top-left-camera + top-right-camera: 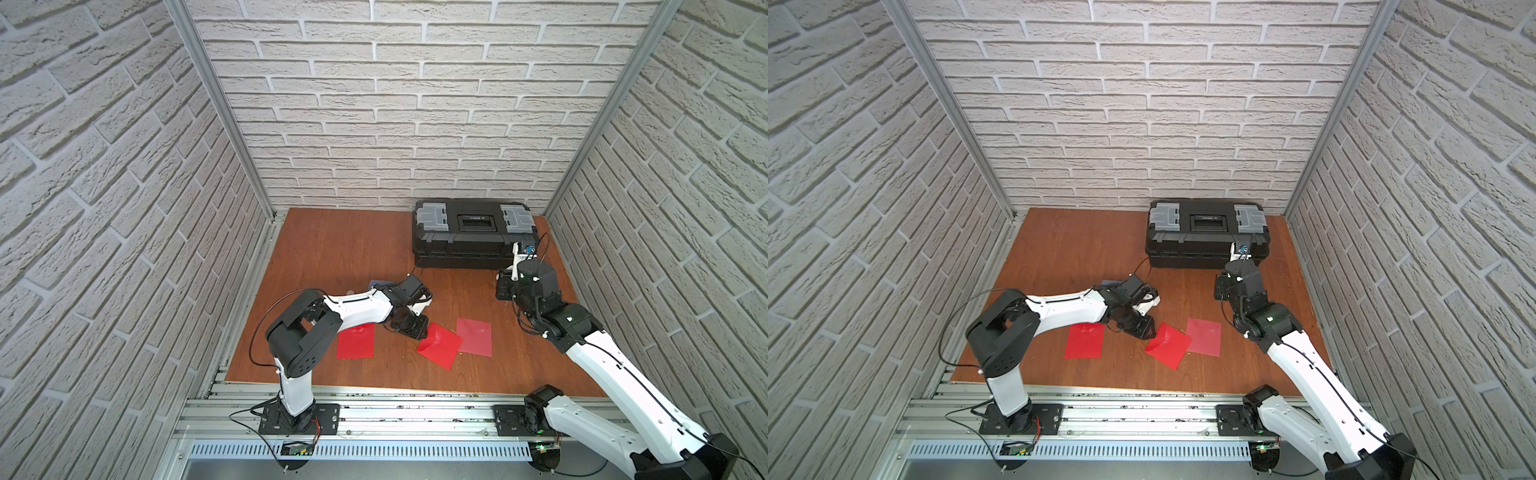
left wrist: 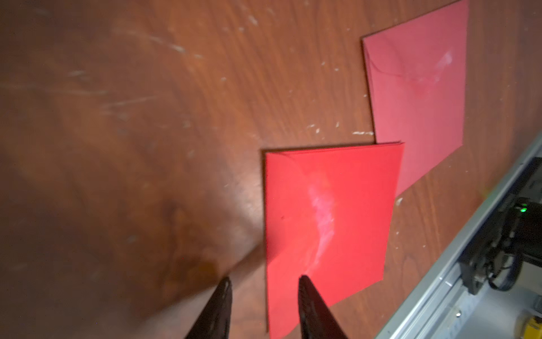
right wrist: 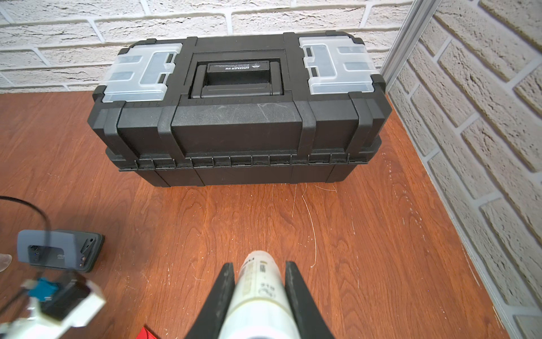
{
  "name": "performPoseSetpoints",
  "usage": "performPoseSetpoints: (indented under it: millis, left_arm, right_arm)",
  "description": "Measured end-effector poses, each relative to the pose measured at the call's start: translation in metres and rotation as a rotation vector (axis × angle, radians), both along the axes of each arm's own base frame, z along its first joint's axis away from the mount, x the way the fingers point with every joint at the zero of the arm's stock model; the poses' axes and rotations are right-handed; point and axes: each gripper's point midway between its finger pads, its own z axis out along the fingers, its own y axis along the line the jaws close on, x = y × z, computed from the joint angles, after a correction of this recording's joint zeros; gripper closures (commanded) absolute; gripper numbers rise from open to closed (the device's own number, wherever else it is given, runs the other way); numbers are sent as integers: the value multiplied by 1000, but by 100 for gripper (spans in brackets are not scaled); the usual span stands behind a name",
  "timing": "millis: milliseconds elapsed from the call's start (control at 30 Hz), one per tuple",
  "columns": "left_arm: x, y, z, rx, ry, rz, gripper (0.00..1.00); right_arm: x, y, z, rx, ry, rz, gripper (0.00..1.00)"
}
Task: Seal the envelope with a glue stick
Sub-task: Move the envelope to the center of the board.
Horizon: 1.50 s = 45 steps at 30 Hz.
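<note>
Three red envelopes lie on the wooden table: one at the left point(image 1: 355, 341), a bright one in the middle point(image 1: 439, 345) and a paler one point(image 1: 474, 336) touching its right side. My left gripper point(image 2: 265, 289) hovers low over the middle envelope's point(image 2: 328, 220) edge, open, with nothing between its fingers. A whitish smear runs across that envelope's flap. My right gripper point(image 3: 259, 273) is shut on the glue stick point(image 3: 261, 281), a white tube with a printed label. It is held above bare table in front of the toolbox. The top views hide the glue stick.
A black toolbox point(image 1: 473, 232) with clear lid compartments stands at the back right, against the wall. A grey-blue hole punch point(image 3: 58, 254) lies behind the left wrist. Brick-pattern walls close three sides, and an aluminium rail point(image 1: 374, 411) runs along the front.
</note>
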Motion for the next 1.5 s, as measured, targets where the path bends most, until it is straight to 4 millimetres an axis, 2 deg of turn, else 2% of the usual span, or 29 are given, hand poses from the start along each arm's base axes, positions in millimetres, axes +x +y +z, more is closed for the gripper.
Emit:
performPoseSetpoints:
  millis: [100,200,267,300,400,500,567,767,833,967,1133,1500]
  left_arm:
    - [16,30,22,56,-102,65,53]
    - [27,56,40,98,-181,124,42]
    - [34,81,43,106,-224,200,27]
    - [34,98,41,122,-221,241,22]
    - [37,138,33,141,-196,367,18]
    - [40,165,18,154,-152,464,15]
    - [38,174,10,154,-125,496,14]
    - [44,181,-14,146,-38,554,18]
    - [49,178,-12,120,-41,567,18]
    - [46,179,-12,114,-32,589,17]
    - [28,183,-13,120,1,640,17]
    - [-15,157,-18,211,13,625,19]
  right_arm:
    - [0,0,0,0,0,0,97]
    - [0,0,0,0,1,1,97]
    - [2,1,-2,0,6,2,97]
    - [2,2,-4,-2,12,4,97]
    - [4,3,-9,-5,28,7,97]
    - [5,4,-10,-4,31,10,97]
    - [5,4,-9,-3,30,10,97]
    - [6,4,-9,-2,27,10,97]
    - [6,4,-9,-2,27,10,97]
    - [7,5,-9,1,26,14,97]
    - [8,7,-7,8,16,18,97]
    - [15,15,-10,26,16,49,97]
